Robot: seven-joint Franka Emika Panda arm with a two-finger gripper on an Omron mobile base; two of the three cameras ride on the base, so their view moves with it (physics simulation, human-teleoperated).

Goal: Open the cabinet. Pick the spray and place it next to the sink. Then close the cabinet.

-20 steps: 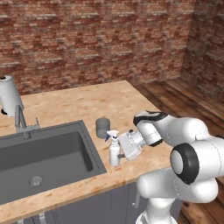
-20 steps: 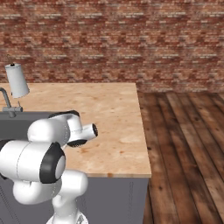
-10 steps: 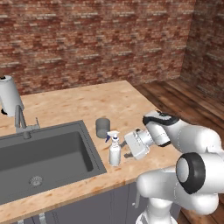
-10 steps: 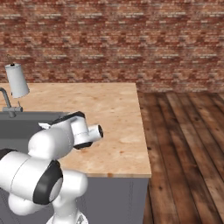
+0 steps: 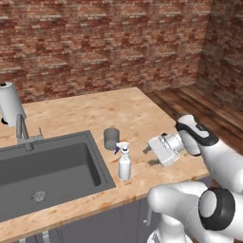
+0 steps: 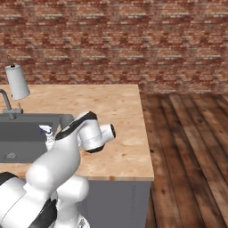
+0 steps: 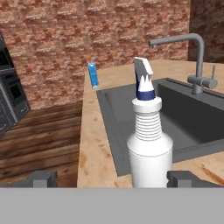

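Spray [image 5: 125, 163] stands upright on counter [image 5: 95, 114] just beside sink [image 5: 47, 166] rim, as task wants. My gripper [image 5: 148, 156] is wide open w/ nothing held, near it but apart. Cabinet to close next, I reckon.

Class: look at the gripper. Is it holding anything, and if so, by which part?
Nothing. The gripper is open, apart from the spray, which stands upright beside the sink.

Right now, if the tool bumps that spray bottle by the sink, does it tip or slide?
Probably tips: the spray stands upright, tall and slim on a small base, with the nozzle on top. Its smooth pale body looks rigid, likely light and maybe slippery. It stands on the counter close to the sink edge, so a push that way could drop it in.
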